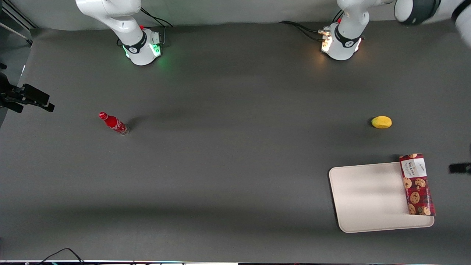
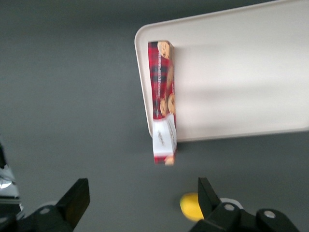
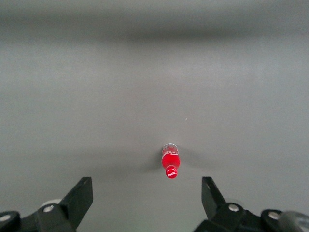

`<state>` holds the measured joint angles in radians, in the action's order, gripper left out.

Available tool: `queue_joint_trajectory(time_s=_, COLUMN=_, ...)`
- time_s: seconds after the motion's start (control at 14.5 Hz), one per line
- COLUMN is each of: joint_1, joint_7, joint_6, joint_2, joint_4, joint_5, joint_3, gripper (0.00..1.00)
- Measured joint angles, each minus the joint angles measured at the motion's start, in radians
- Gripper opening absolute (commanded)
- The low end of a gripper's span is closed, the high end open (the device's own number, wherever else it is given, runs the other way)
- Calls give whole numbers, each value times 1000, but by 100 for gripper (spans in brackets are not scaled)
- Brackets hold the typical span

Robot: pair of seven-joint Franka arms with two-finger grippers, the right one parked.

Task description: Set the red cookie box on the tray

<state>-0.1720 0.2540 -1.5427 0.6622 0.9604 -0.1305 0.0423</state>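
The red cookie box (image 1: 417, 184) (image 2: 162, 99) is a long tartan carton. It lies flat on the cream-white tray (image 1: 368, 198) (image 2: 241, 72), along the tray's edge toward the working arm's end. Its white-label end sticks out over the tray rim that is farther from the front camera. My gripper (image 2: 142, 193) hangs well above the dark table, off the box's label end. It is open and apart from the box, with the yellow lemon showing on the table between its fingers (image 2: 77, 195).
A yellow lemon (image 1: 381, 122) (image 2: 190, 205) lies on the table farther from the front camera than the tray. A small red bottle (image 1: 114, 123) (image 3: 170, 162) stands toward the parked arm's end. Cables run along the table edge nearest the camera.
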Motion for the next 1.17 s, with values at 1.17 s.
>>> queue_joint_trajectory(time_s=1.17, joint_1=16, joint_7=-291, joint_6=98, joint_2=-786, joint_4=711, joint_5=165, joint_3=-196, gripper=100)
